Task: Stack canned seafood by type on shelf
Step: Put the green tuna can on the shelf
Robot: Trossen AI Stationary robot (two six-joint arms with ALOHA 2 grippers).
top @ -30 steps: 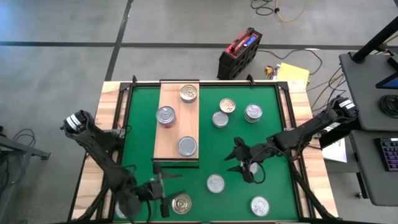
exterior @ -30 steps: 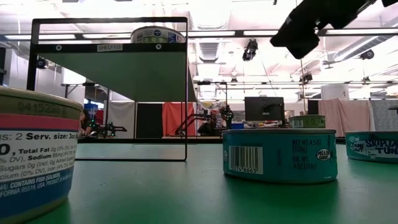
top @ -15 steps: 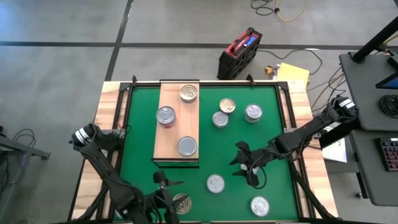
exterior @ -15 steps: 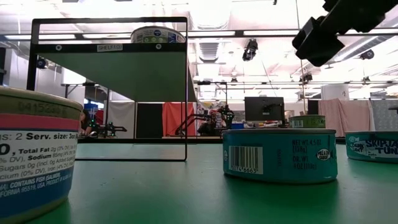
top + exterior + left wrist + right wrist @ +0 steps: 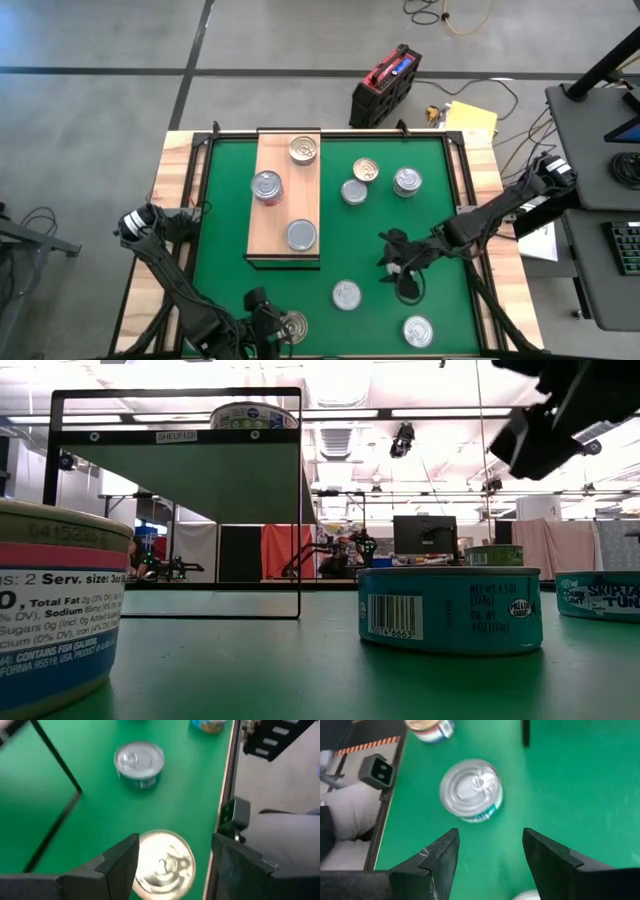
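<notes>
As my left gripper [image 5: 272, 322] swung in from where it had been a second before, it came to hang at the near edge of the surface [image 5: 225, 215], its fingers spread and holding nothing, with the gold-lidded can [image 5: 293, 326] just beside it. My wrist camera showed that can [image 5: 164, 863] lying between my two open fingers, not yet touched. I judged this to be the start of the next pick: the approach was made, the closing was not.

My right gripper [image 5: 400, 268] had meanwhile drifted a little toward the right side of the surface and hung over the mat, fingers also spread and empty. A silver-lidded can [image 5: 471, 790] lay ahead of those fingers, apart from them.

On the shelf [image 5: 273, 222] three cans stood already, each apart from the others: one at the far end [image 5: 303, 150], one in the middle [image 5: 266, 186], one at the near end [image 5: 301, 235]. Others lay loose on the green, so I judged most of the sorting remained undone.
</notes>
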